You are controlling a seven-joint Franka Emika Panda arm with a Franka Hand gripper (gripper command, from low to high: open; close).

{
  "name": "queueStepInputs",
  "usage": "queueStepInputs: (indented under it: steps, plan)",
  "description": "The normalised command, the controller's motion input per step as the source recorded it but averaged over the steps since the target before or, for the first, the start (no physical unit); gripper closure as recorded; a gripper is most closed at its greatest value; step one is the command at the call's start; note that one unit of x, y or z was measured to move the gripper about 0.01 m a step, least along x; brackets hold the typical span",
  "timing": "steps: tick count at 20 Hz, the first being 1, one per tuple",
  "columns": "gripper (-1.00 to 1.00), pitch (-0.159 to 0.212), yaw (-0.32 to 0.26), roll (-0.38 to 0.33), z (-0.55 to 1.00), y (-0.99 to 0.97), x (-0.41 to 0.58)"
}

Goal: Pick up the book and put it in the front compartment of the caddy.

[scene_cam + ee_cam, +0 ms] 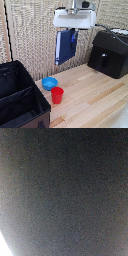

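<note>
The navy-blue book hangs upright high above the wooden table, its top edge held under my gripper, which is shut on it. The black fabric caddy stands at the exterior view's lower left, with an inner divider separating its sections. The book is up and to the right of the caddy, well apart from it. In the wrist view a dark, blurred surface, likely the book, fills nearly the whole frame, and the fingers are hidden.
A small blue bowl and a red cup stand on the table just right of the caddy. A black hard-shelled machine sits at the exterior view's right. A woven wall runs behind.
</note>
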Motion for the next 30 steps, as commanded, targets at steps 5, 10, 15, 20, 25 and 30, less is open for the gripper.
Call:
queueStepInputs:
  steps: [5, 10, 15, 20, 25, 30]
  plan:
    - [1.0, 0.0, -0.09, 0.0, 0.34, 0.79, 0.0]
    - [1.0, 0.0, -0.099, -0.009, 0.33, 0.79, 0.0]
    - [1.0, 0.0, -0.102, -0.01, 0.25, 0.8, 0.0]
    - [1.0, 0.001, -0.096, -0.011, 0.24, 0.8, 0.0]
    - [1.0, 0.001, -0.063, -0.015, 0.31, 0.83, -0.051]
    - [1.0, 0.0, -0.035, -0.021, 0.42, 0.85, -0.114]
